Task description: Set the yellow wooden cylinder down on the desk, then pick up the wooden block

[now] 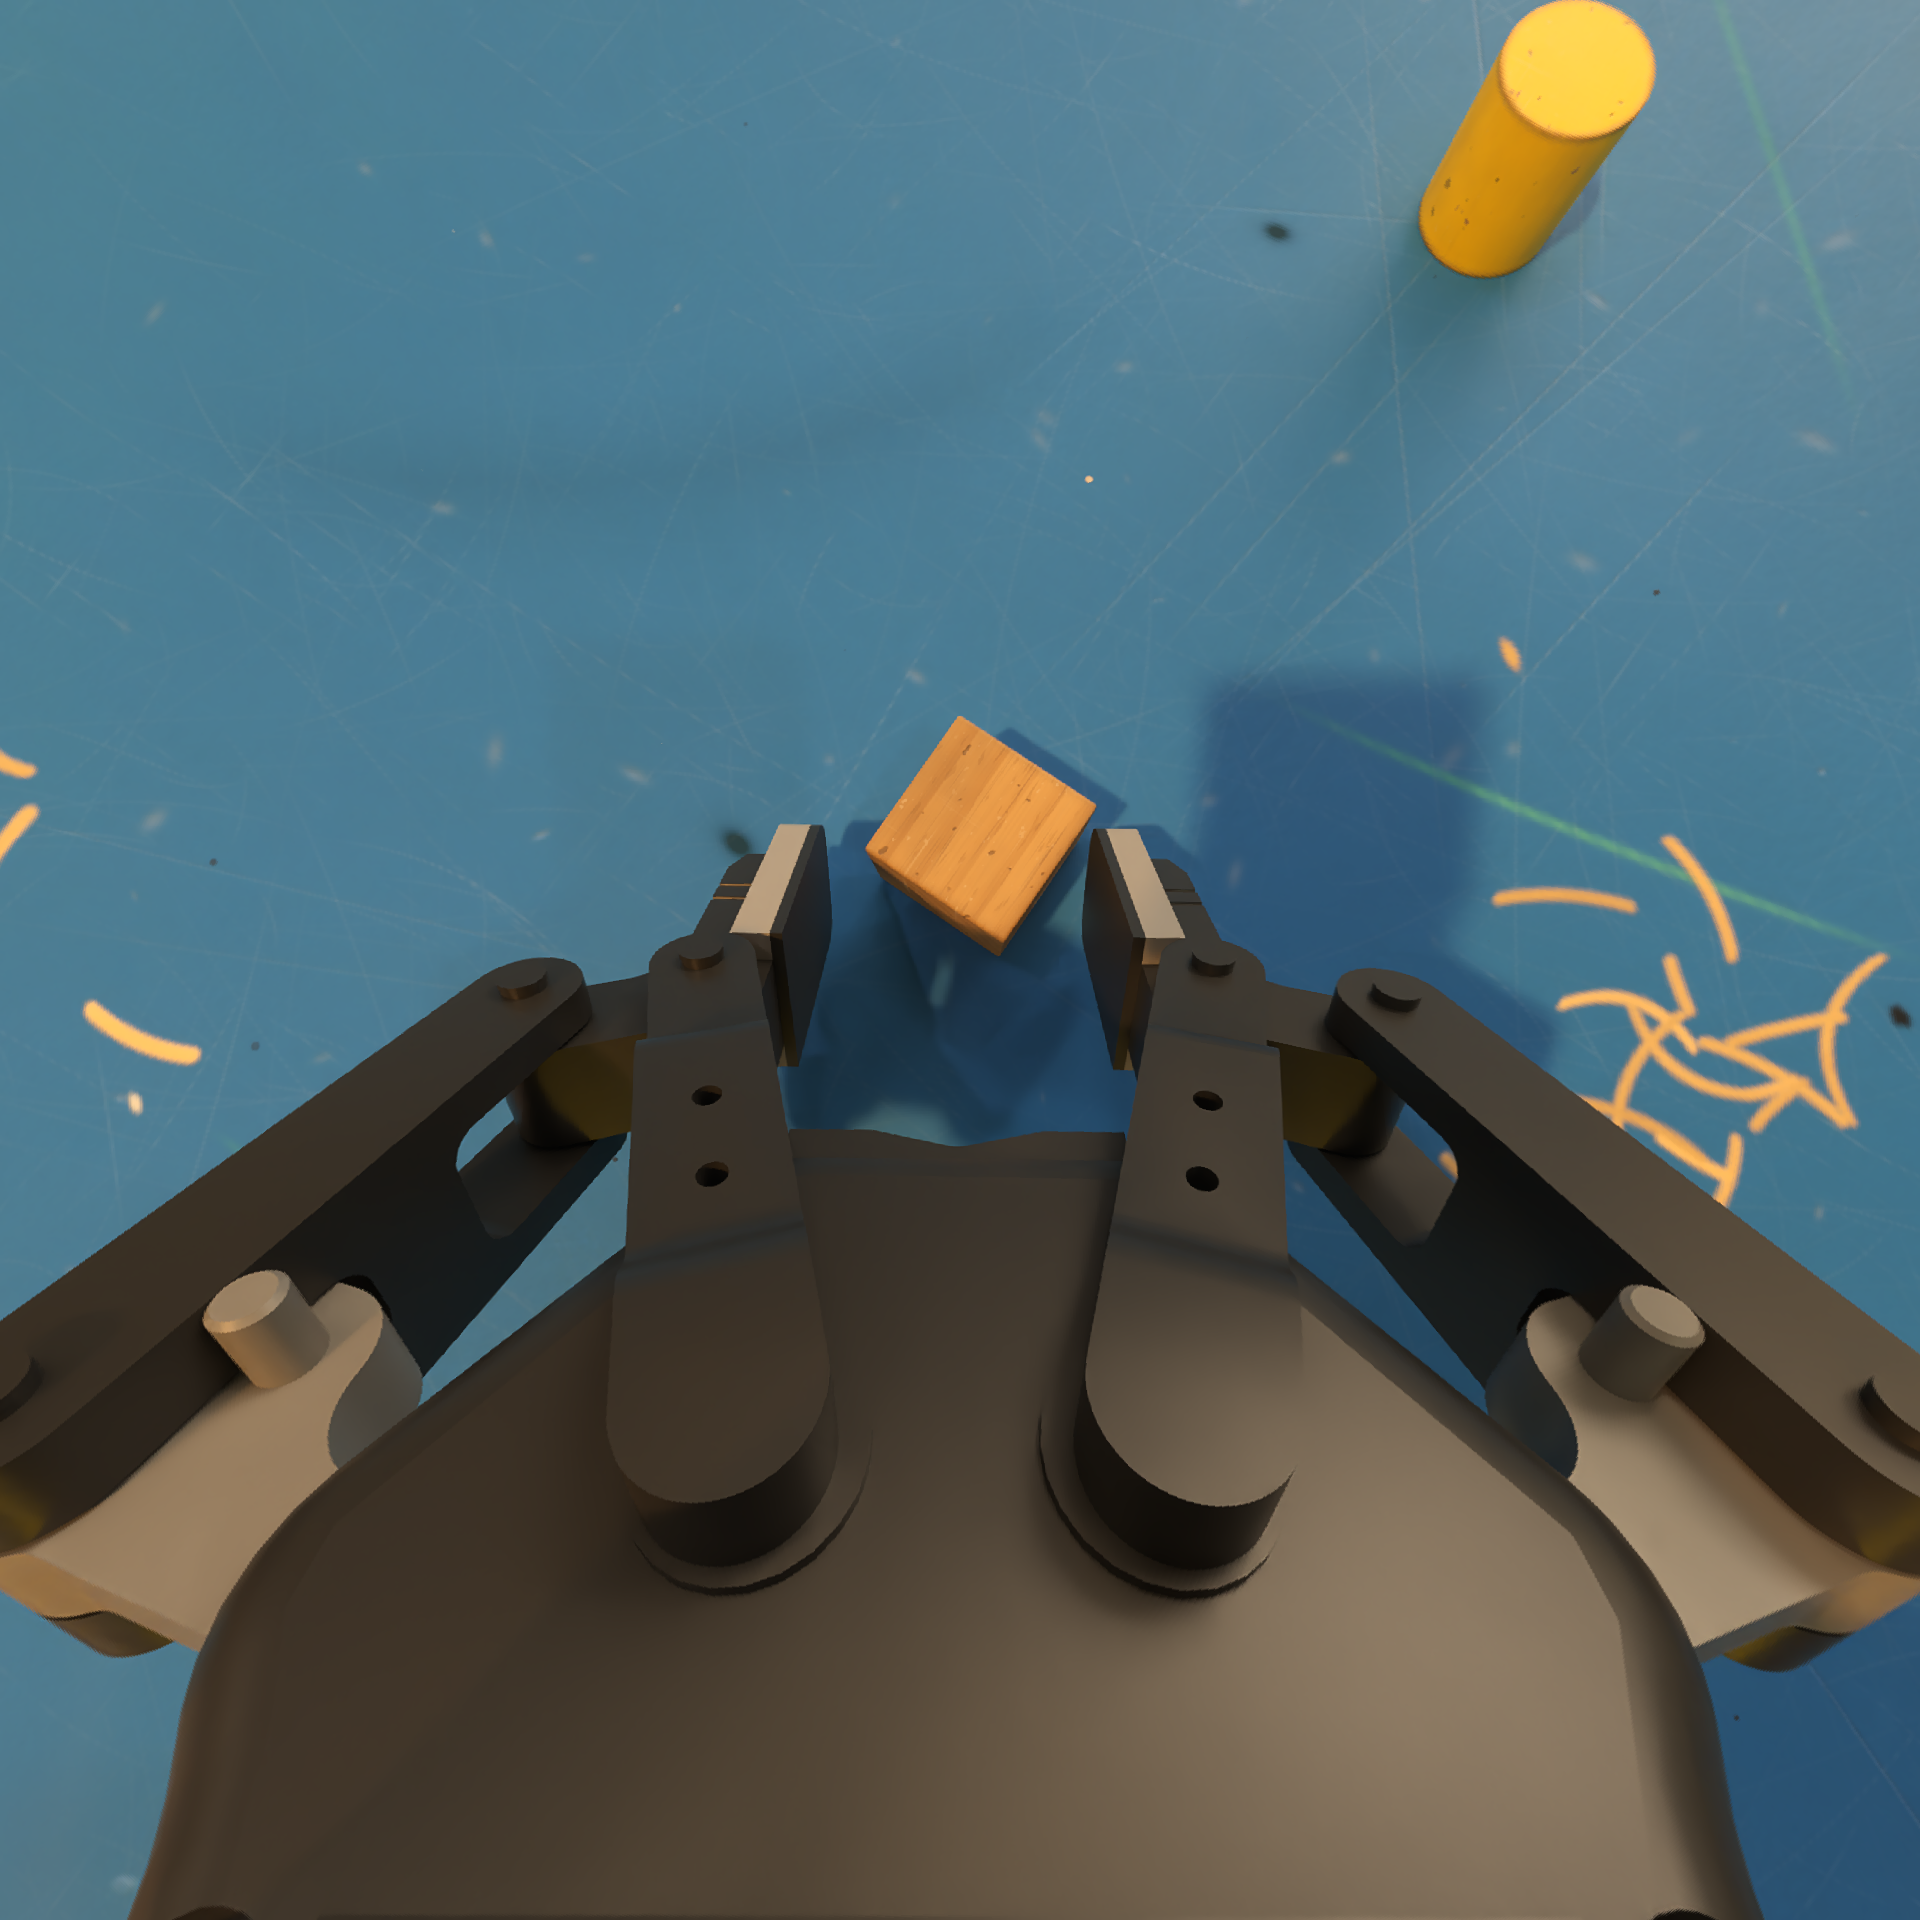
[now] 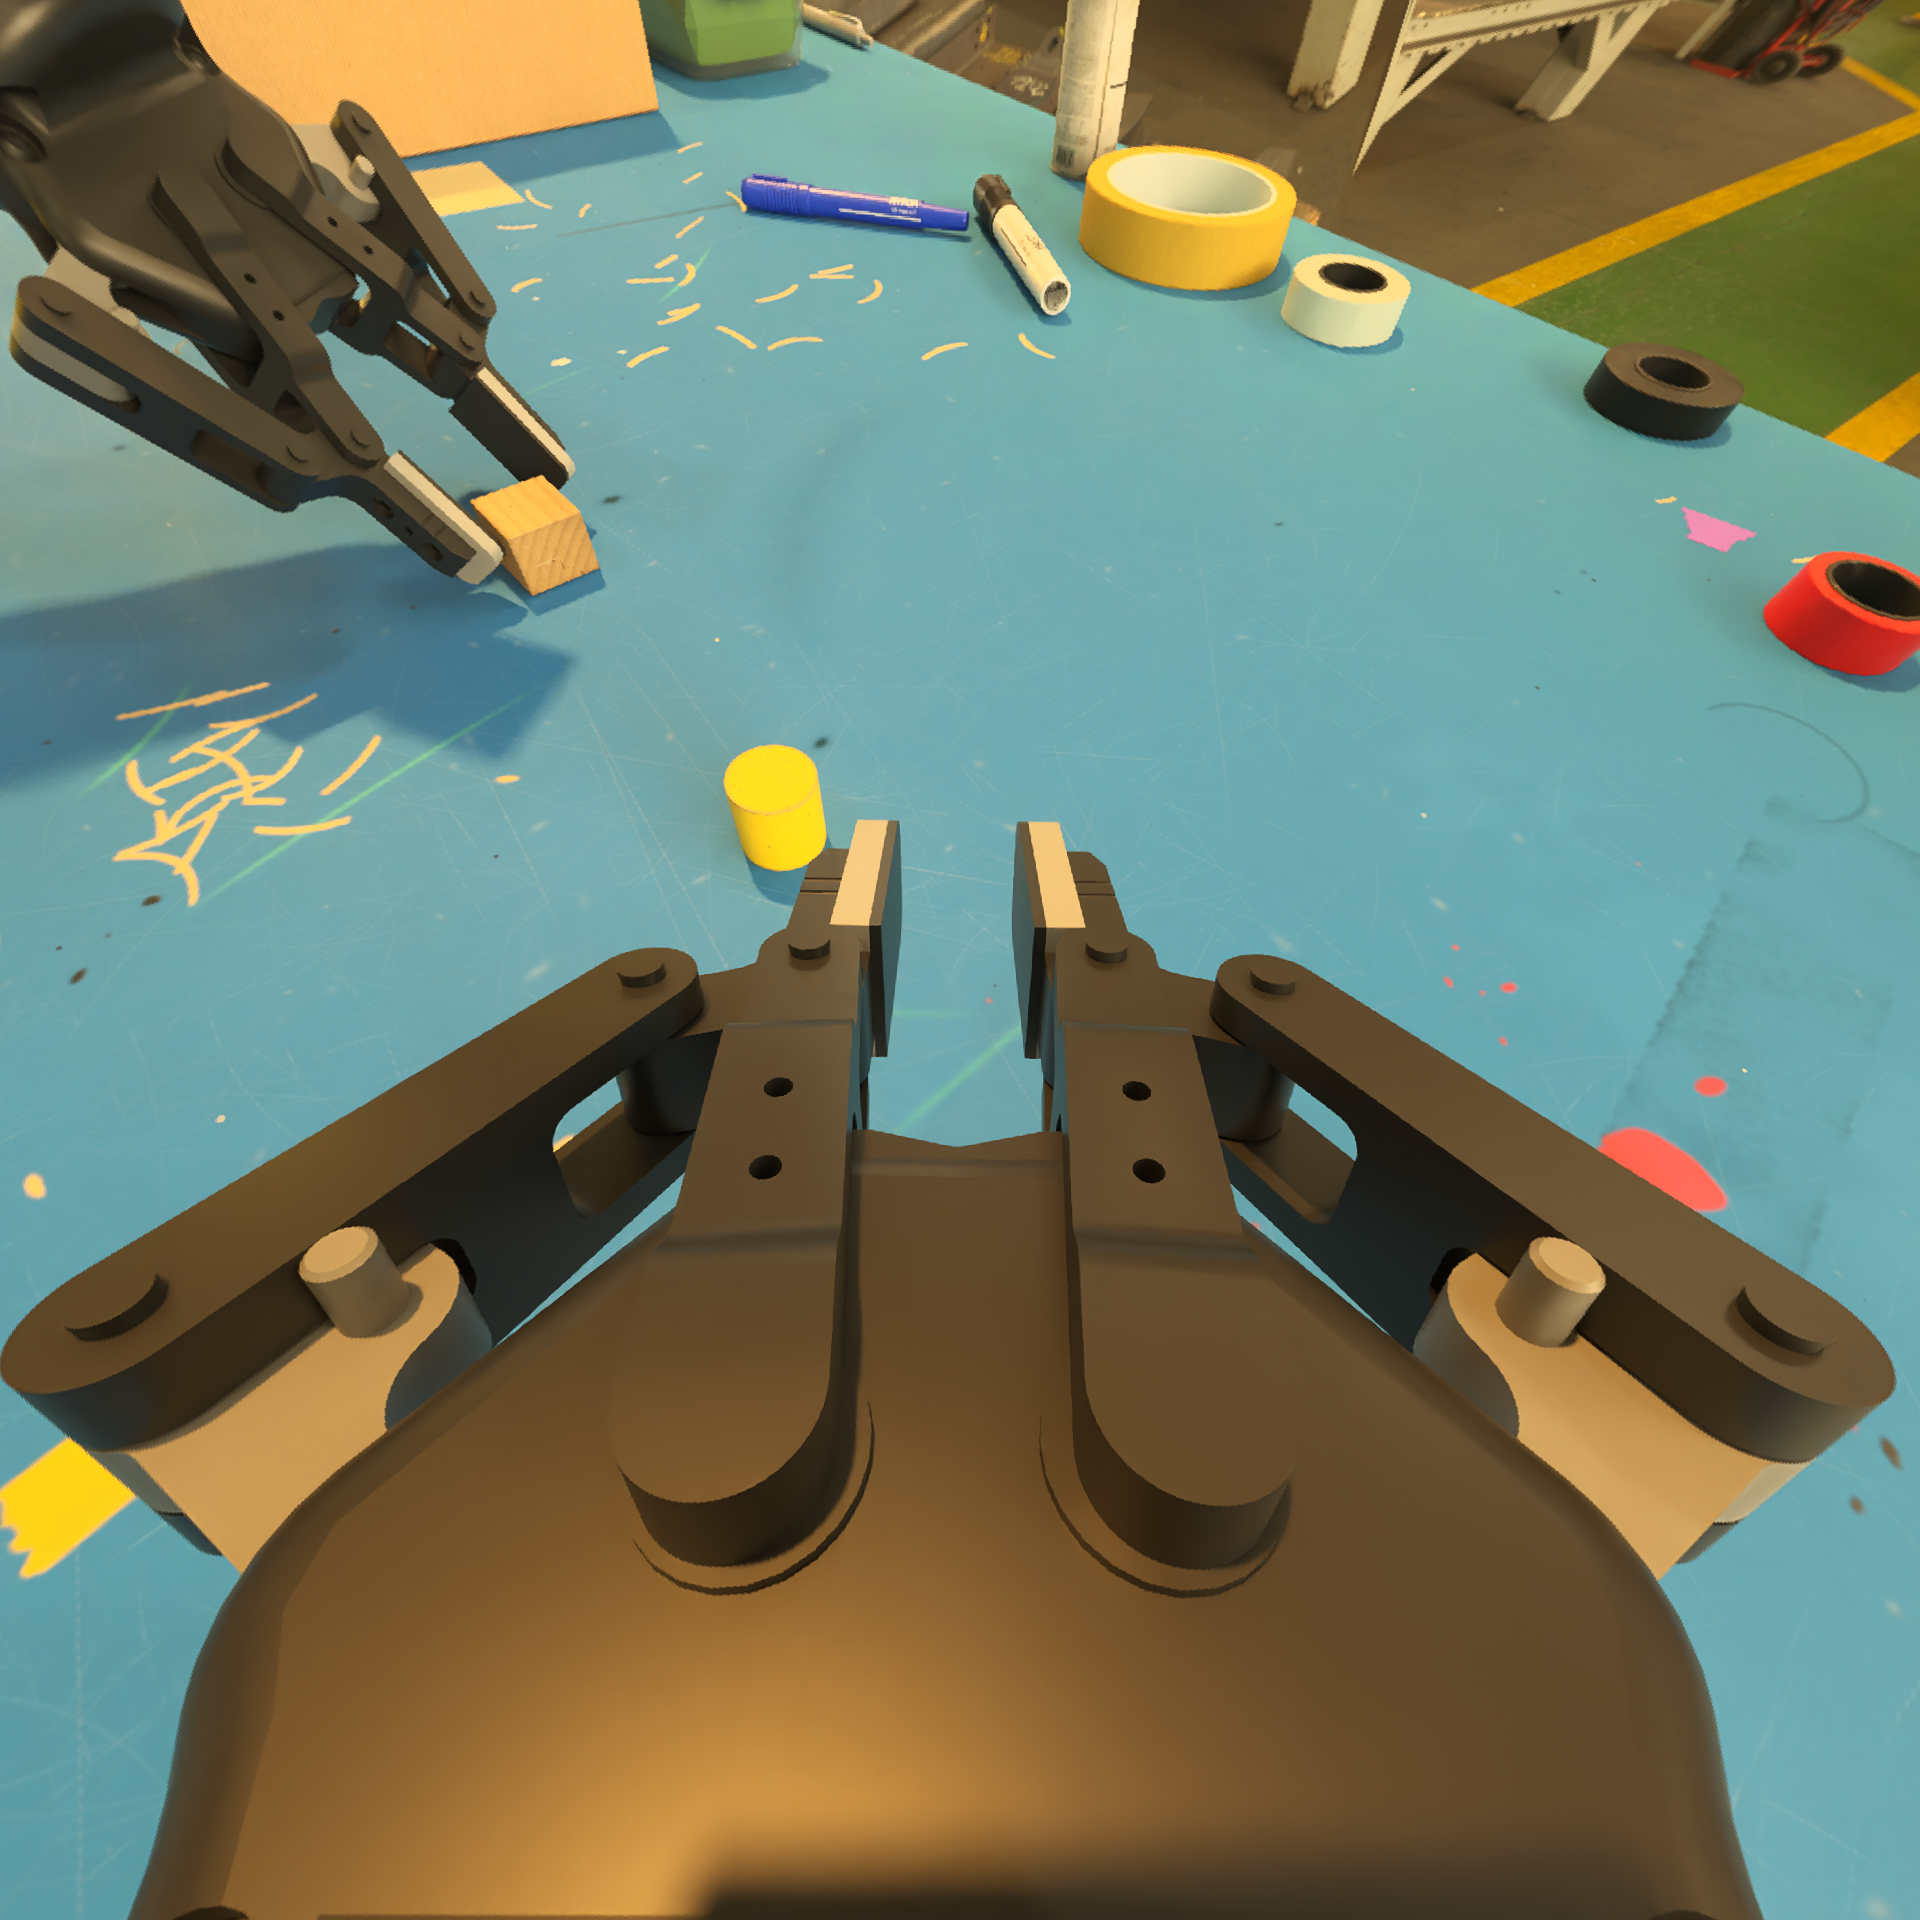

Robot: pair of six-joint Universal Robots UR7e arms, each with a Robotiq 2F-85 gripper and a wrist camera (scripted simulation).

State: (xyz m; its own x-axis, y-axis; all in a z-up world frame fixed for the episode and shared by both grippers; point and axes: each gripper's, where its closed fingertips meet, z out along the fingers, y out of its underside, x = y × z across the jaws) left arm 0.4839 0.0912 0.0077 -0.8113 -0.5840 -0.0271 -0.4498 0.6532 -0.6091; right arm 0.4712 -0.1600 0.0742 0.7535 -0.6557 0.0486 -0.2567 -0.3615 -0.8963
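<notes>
The yellow wooden cylinder (image 1: 1536,140) stands upright on the blue desk, free of both grippers; in the right wrist view the cylinder (image 2: 774,805) stands just left of my right gripper's left fingertip. The wooden block (image 1: 982,833) rests on the desk, turned at an angle. My left gripper (image 1: 956,883) is open, its fingers on either side of the block, apart from it. The right wrist view shows the left gripper (image 2: 520,509) low over the block (image 2: 537,532). My right gripper (image 2: 956,868) is open and empty above the desk.
Along the desk's far edge lie a blue marker (image 2: 852,205), a white marker (image 2: 1021,244), a yellow tape roll (image 2: 1184,216), a white roll (image 2: 1345,299), a black roll (image 2: 1662,392) and a red roll (image 2: 1849,613). A cardboard sheet (image 2: 436,62) stands at the back left.
</notes>
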